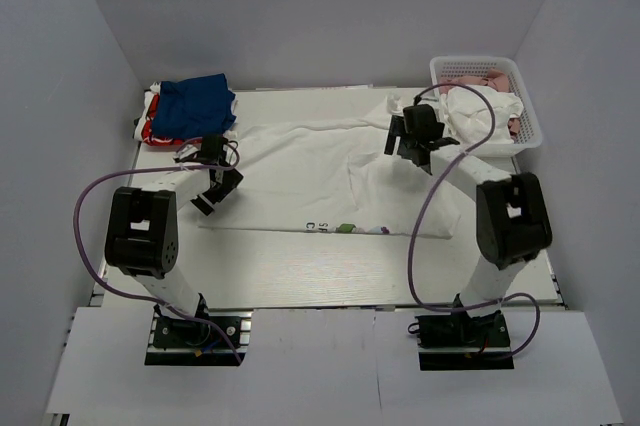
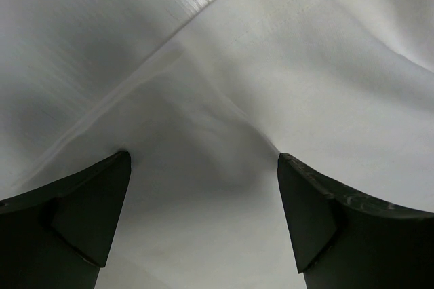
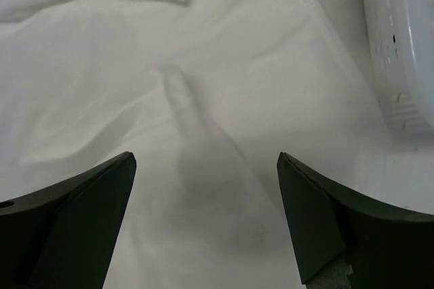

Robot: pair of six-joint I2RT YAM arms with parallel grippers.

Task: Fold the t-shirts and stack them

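A large white t-shirt [image 1: 320,171] lies spread across the table, with a strip of colourful print [image 1: 345,228] showing at its near edge. My left gripper [image 1: 215,191] stands open over the shirt's left edge; in the left wrist view its jaws [image 2: 203,167] straddle white cloth [image 2: 305,65] near a hem, holding nothing. My right gripper [image 1: 405,141] stands open over the shirt's far right part; its wrist view shows the jaws [image 3: 207,167] apart above a raised crease in the cloth [image 3: 135,65]. A folded royal-blue t-shirt [image 1: 197,104] sits on a red one [image 1: 150,131] at the back left.
A white plastic basket [image 1: 490,71] with more clothes stands at the back right, and its wall [image 3: 400,45] is close to my right gripper. Grey walls enclose the table [image 1: 300,276] on three sides. Bare table [image 2: 81,17] shows left of the shirt's hem.
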